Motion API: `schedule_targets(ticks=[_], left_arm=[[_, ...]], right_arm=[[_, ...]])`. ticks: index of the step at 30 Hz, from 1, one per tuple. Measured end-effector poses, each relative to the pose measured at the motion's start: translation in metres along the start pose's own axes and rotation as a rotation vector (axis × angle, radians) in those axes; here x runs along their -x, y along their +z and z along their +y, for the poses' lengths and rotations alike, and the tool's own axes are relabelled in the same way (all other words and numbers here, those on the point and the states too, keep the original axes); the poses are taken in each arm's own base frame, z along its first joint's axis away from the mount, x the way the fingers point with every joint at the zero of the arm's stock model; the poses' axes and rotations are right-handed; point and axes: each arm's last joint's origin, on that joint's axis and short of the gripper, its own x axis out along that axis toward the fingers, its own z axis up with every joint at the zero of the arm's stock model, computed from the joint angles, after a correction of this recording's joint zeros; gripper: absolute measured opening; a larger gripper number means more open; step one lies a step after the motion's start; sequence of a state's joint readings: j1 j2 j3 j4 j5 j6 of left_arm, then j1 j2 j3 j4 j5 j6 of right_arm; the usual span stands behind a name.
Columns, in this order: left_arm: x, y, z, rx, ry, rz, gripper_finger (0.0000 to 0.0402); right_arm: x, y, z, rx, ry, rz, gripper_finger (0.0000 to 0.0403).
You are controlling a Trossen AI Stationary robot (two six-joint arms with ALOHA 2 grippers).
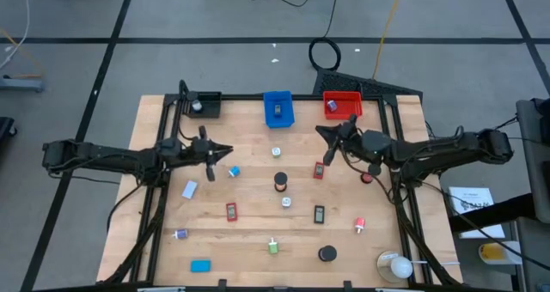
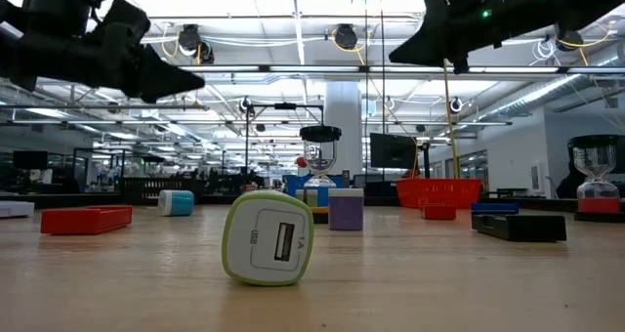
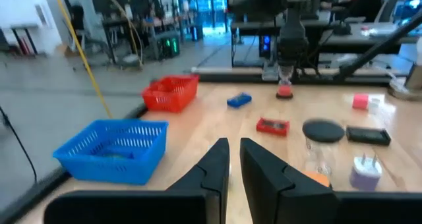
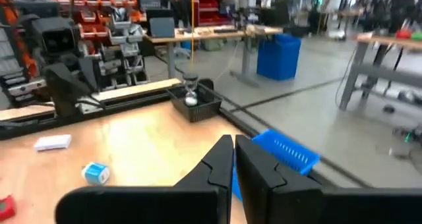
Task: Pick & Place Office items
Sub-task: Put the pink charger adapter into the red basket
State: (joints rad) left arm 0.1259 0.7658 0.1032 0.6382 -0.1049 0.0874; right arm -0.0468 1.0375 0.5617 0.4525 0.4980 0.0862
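Note:
Several small office items lie scattered on the wooden table (image 1: 258, 223). Among them are a blue roll (image 1: 234, 172), a red block (image 1: 319, 170), a black roll (image 1: 280, 182) and a green-and-white charger (image 2: 269, 239) near the front edge. My left gripper (image 1: 227, 151) hovers above the table's left half, level and pointing right. Its fingers are shut with only a slit between them (image 3: 234, 151), and nothing is in it. My right gripper (image 1: 321, 130) hovers just right of the table's middle, level and pointing left. It is shut (image 4: 234, 148) and holds nothing.
A black bin (image 1: 204, 105), a blue bin (image 1: 278, 108) and a red bin (image 1: 342, 104) stand along the far edge. A roundish white object in a clear holder (image 1: 395, 266) sits at the near right corner. Bare wood lies between the items.

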Motion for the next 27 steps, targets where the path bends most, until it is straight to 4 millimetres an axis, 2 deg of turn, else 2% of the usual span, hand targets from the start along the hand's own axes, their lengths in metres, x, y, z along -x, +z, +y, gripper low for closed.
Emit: schedule_targets(ticks=[4,7,11,16,22,27], left_arm=[[0.000,0.009,0.003,-0.024,0.019,-0.093,0.0047],[0.000,0.008,0.003,0.027,0.015,-0.081,0.0047],[-0.001,0.004,0.002,0.012,0.008,-0.047,0.0047],[-0.004,0.001,0.002,0.012,0.006,-0.023,0.0047],[-0.007,-0.005,0.002,0.007,0.037,0.021,0.0047],[-0.008,-0.006,0.002,0.011,0.045,0.033,0.0047]], right_arm=[[-0.003,-0.013,0.000,-0.028,-0.024,0.105,0.0008],[-0.005,-0.019,-0.001,-0.022,-0.073,0.142,0.0008],[-0.004,-0.024,0.000,-0.015,-0.086,0.216,0.0008],[0.003,-0.013,0.014,0.006,-0.136,0.358,0.0008],[0.014,0.003,0.038,0.044,-0.080,0.511,0.0008],[0.025,0.017,0.056,0.025,-0.034,0.726,0.0009]])
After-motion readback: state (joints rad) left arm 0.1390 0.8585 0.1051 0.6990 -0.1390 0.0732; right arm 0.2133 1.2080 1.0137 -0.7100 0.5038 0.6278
